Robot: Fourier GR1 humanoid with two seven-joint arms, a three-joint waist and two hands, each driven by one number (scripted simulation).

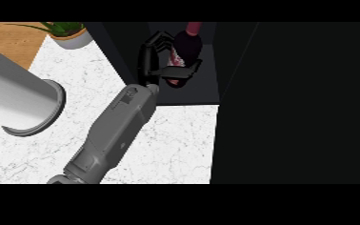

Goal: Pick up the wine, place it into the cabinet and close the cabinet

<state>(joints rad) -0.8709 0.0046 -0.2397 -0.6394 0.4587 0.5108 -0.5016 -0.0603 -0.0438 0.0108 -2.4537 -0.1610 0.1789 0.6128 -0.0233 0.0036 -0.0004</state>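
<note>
head view looks steeply down on a white marble counter with a dark cabinet standing open at its far side. one grey forearm comes up from the lower left edge and slants toward the cabinet opening. which of the robot's arms it is cannot be told from this view alone; no second hand shows anywhere.

its black hand reaches into the cabinet, fingers curled round the wine bottle, with the thumb lying across the bottle's lower part near its base. the bottle is dark with a reddish neck pointing away toward the back of the cabinet and a pale label partly hidden behind the fingers. it sits inside the cabinet opening, tilted, above the cabinet's dark floor; whether its base touches that floor cannot be told.

right of the opening a broad dark panel fills the view's right side, likely the cabinet door, standing open.

on the counter's left lies a large grey cylinder with a rimmed end. at the far left corner a green plant in a pale pot stands beside a strip of wooden surface.
</note>
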